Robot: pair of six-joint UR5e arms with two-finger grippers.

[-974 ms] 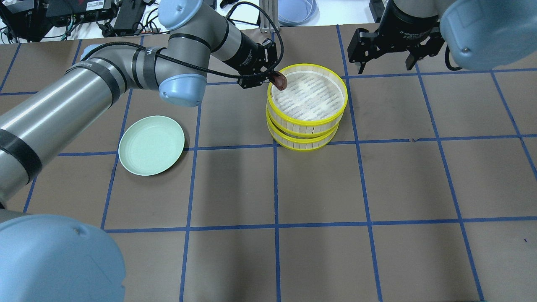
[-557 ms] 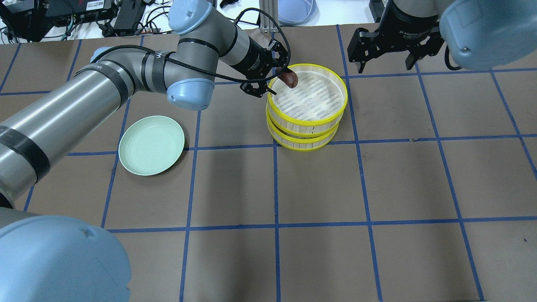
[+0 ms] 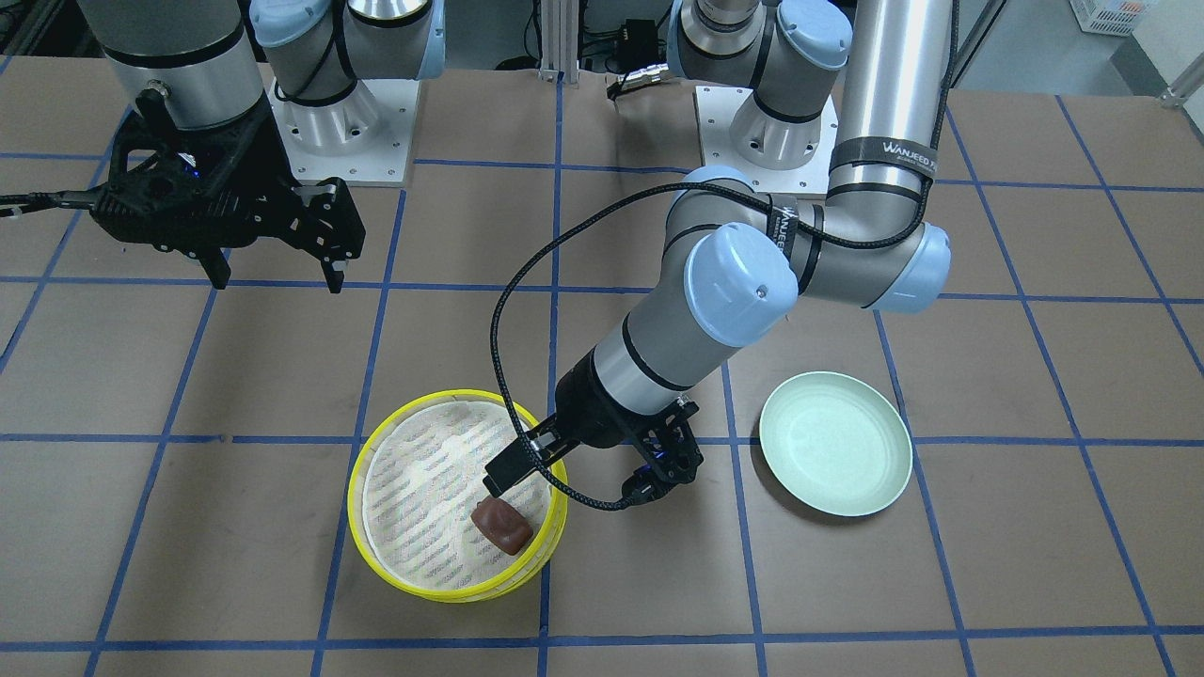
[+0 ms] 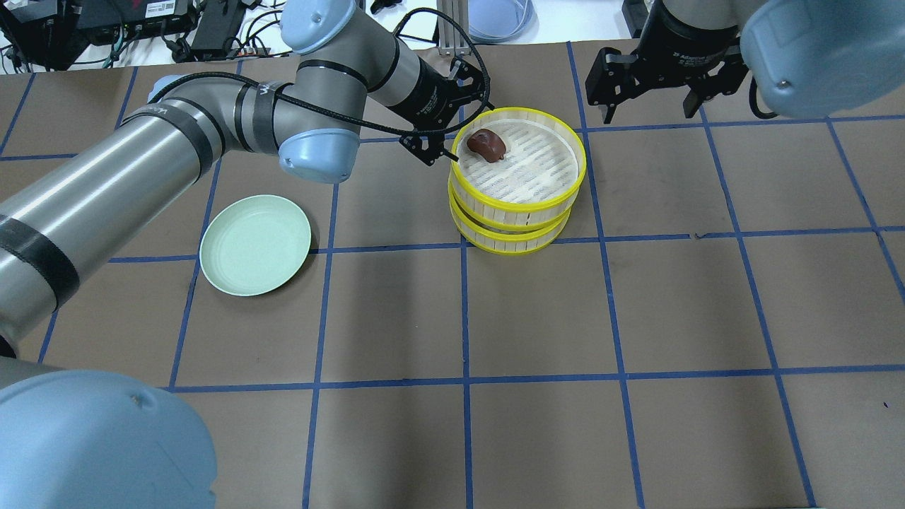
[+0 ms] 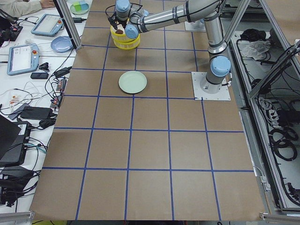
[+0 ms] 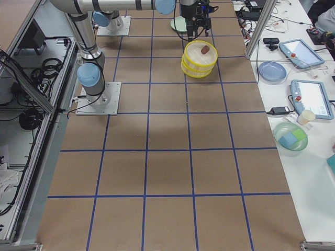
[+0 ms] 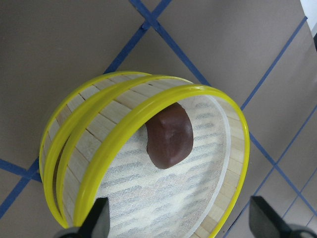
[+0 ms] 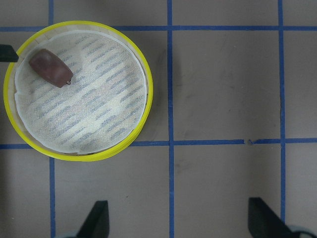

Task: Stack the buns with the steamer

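The steamer [image 4: 520, 206] stands as two stacked tiers with yellow rims at the table's far middle. The reddish-brown bun [image 4: 488, 144] lies loose on the top tier's striped mesh near its far-left rim. It also shows in the front view [image 3: 503, 527], the left wrist view [image 7: 171, 136] and the right wrist view [image 8: 49, 67]. My left gripper [image 4: 463, 124] is open and empty, just outside that rim beside the bun. My right gripper [image 4: 647, 99] is open and empty, hovering to the far right of the steamer. The cream-white bun is out of view.
An empty pale green plate [image 4: 254, 244] lies on the brown paper to the left of the steamer, under my left arm's reach. A black cable [image 3: 499, 310] loops from my left wrist over the steamer's edge. Blue tape lines grid the table.
My left gripper carried the brown bun over the steamer's rim, opened and let it go. The bun now rests on the top mesh. The right arm has not moved.
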